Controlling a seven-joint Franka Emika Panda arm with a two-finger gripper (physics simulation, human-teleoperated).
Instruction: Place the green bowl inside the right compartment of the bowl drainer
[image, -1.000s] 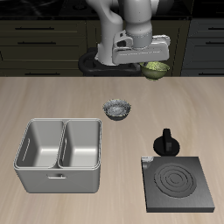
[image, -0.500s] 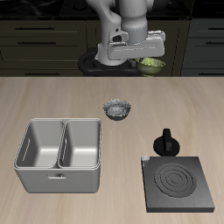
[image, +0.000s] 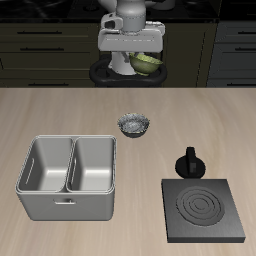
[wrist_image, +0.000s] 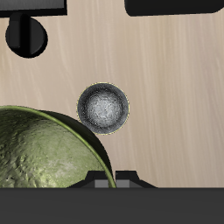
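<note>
High above the table's back edge, my gripper is shut on the rim of the green bowl, which hangs tilted in the air. In the wrist view the green bowl looms large and close, its olive patterned inside turned toward the camera. The bowl drainer, a grey metal basin with two deep wells, stands near the table's front edge, well away from the gripper. Nothing lies in either well.
A grey-silver speckled bowl sits mid-table, also visible below the wrist as the speckled bowl. A black control knob stands beside the flat black stove plate near the front edge. Dark cabinets run behind the table.
The gripper has carried the green bowl higher and sideways, toward the drainer's side of the table. Everything on the table has stayed put.
</note>
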